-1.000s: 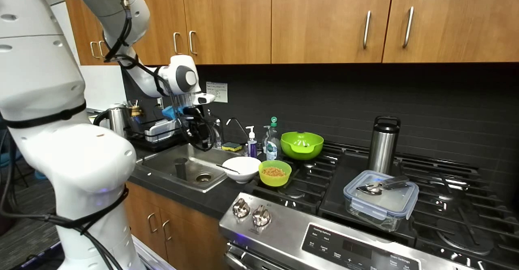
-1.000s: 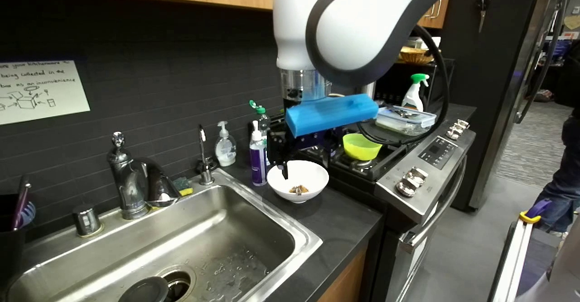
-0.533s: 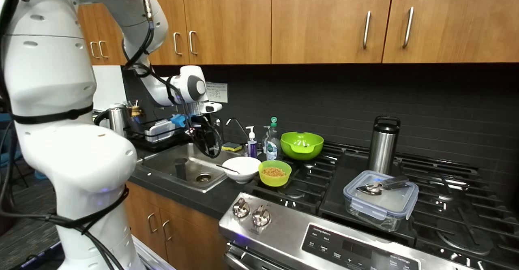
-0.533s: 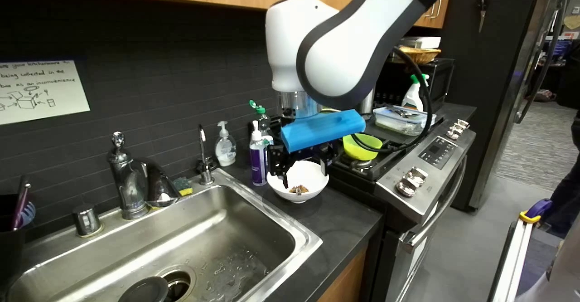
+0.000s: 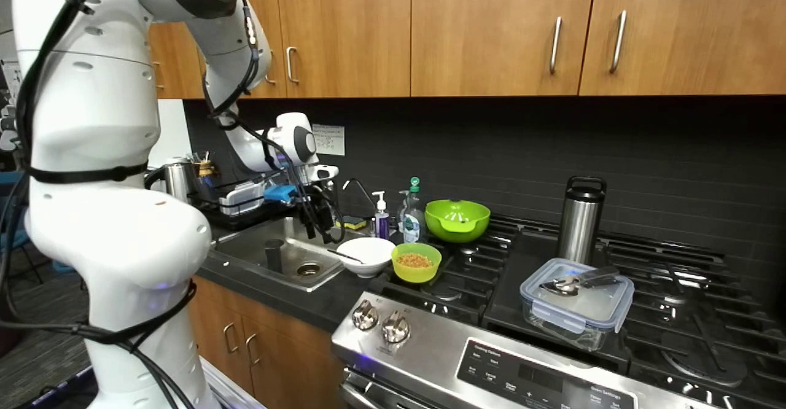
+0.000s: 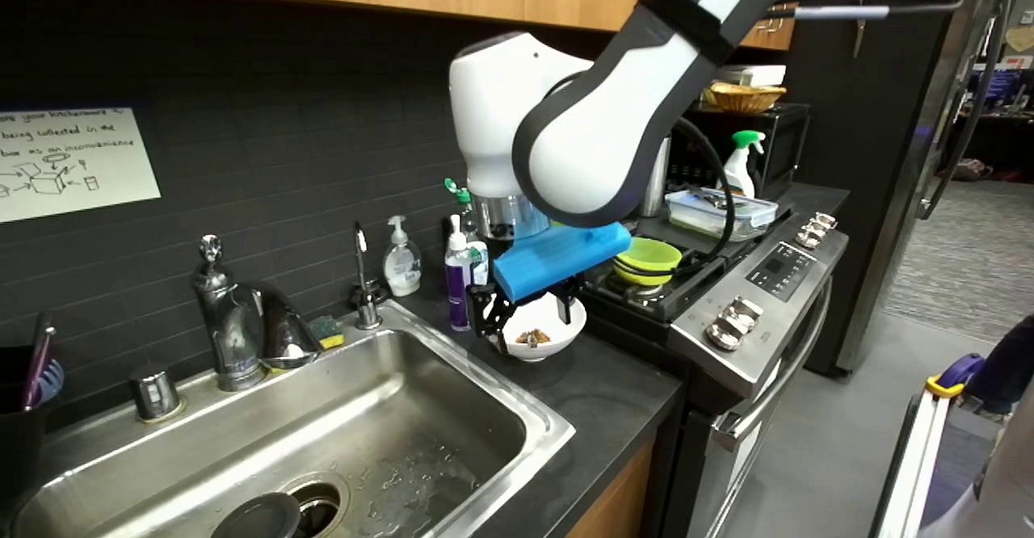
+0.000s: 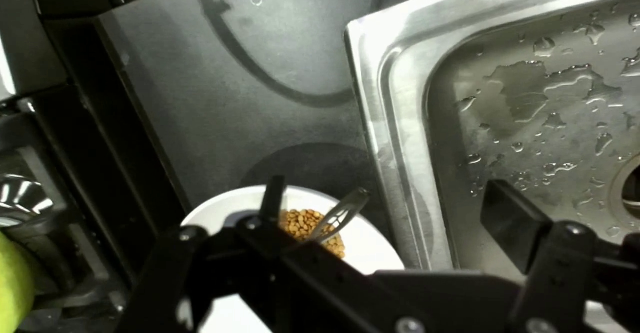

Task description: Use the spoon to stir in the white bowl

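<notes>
- Hand (image 7: 392,208): spread wide, near the white bowl (image 7: 371,249).
- Spoon (image 7: 350,206): in that bowl, handle over the rim at one o'clock, wrist view.
- Yellow-green bowl (image 5: 416,273): at its three o'clock in an exterior view.

In an exterior view my feed gives me a black-topped stainless-steel flask (image 5: 578,228) at three o'clock and a clear rectangular blue-rimmed box (image 5: 591,304) at four, metal cutlery (image 5: 570,286) lying on top. In an exterior view I see a green-headed white spray bottle (image 6: 737,173) at two o'clock and a white handwritten sheet (image 6: 71,160) at nine.
</notes>
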Robot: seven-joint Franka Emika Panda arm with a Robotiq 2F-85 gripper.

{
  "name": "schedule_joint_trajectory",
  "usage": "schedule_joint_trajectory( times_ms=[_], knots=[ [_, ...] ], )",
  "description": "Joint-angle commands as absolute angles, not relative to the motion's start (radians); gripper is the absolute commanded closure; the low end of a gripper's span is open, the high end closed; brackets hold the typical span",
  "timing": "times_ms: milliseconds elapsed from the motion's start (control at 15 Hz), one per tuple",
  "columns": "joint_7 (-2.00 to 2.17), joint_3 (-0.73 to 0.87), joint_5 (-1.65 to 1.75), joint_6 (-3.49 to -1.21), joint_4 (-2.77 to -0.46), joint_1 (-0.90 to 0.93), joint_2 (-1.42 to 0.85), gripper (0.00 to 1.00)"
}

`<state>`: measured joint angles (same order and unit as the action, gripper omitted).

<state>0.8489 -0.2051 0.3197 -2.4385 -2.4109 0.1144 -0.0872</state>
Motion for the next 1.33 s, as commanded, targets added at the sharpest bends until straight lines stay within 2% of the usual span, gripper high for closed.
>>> schedule_joint_trajectory(
  times_ms=[0, 600, 1267],
  knots=[
    [0.783, -0.171, 0.364, -2.446, -2.363, 0.156, -0.139, 0.00],
    [0.583, -0.119, 0.566, -2.378, -2.328, 0.199, -0.168, 0.00],
    [0.449, -0.130, 0.717, -2.327, -2.369, 0.230, -0.153, 0.00]
  ],
)
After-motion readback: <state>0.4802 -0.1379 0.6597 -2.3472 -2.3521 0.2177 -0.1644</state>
